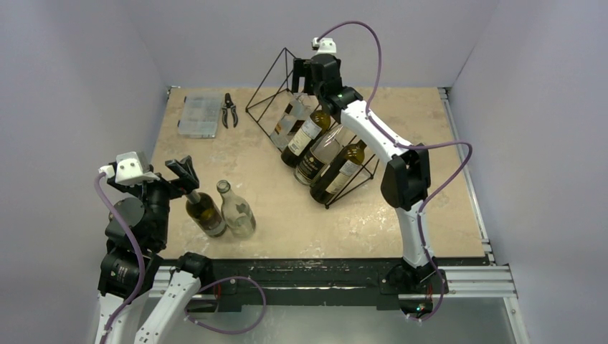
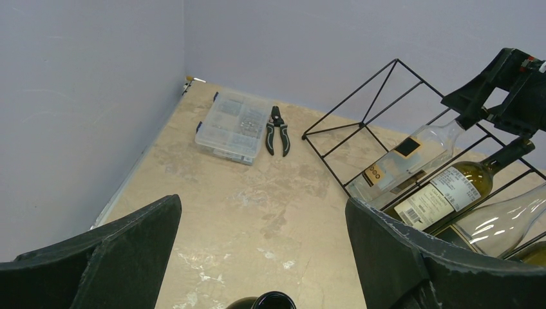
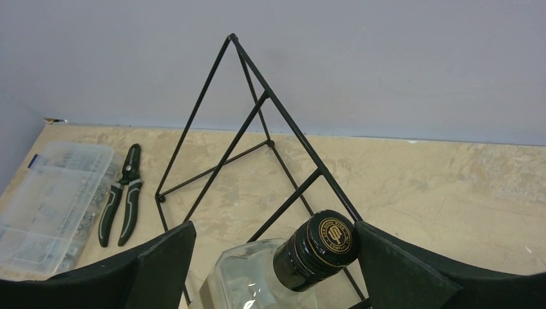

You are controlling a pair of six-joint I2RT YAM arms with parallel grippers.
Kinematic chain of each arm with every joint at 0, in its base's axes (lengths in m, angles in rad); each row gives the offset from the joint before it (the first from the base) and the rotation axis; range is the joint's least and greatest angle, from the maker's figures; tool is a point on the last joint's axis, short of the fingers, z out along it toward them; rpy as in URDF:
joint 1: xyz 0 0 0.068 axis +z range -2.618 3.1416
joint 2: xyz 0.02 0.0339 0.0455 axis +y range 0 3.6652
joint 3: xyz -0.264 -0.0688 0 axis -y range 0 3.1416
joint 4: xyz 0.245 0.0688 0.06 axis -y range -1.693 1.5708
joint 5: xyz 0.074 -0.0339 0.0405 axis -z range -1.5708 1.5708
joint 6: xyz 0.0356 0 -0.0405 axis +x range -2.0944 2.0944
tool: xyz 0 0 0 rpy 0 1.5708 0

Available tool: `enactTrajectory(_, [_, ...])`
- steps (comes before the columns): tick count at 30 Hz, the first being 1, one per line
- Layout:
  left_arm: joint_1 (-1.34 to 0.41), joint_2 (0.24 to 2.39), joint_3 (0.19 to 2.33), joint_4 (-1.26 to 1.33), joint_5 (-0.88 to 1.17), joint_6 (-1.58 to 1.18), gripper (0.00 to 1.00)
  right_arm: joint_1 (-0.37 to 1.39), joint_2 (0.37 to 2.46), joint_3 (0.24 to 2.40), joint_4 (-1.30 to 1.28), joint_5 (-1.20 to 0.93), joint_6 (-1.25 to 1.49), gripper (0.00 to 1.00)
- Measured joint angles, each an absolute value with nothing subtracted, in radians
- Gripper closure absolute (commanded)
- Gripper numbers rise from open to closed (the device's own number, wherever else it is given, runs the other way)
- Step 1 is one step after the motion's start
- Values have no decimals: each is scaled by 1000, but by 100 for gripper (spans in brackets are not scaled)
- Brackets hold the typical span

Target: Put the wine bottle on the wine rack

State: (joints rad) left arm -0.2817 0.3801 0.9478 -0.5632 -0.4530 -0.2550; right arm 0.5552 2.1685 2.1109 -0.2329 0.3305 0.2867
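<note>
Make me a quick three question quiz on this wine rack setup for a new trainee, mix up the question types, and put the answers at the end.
1. Count: how many bottles lie on the wine rack?
2. True or false: the right gripper is open, with a bottle cap between its fingers.
3. Pick one: what lies right beside the clear plastic organizer box?
A. pliers
B. a corkscrew
C. a wine glass

Key: 1. four; 2. true; 3. A
</note>
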Motion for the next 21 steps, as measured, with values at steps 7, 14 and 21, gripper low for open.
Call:
enactTrajectory(7, [-282, 380, 948, -563, -453, -260, 0, 555, 2163, 2111, -253, 353, 286, 1])
enactTrajectory(14, [-282, 376, 948, -563, -453, -270, 0, 556, 2091, 2090, -286, 383, 278, 1])
enactTrajectory(21, [-282, 376, 948, -563, -453, -270, 0, 564, 1961, 2026, -277, 404, 266, 1])
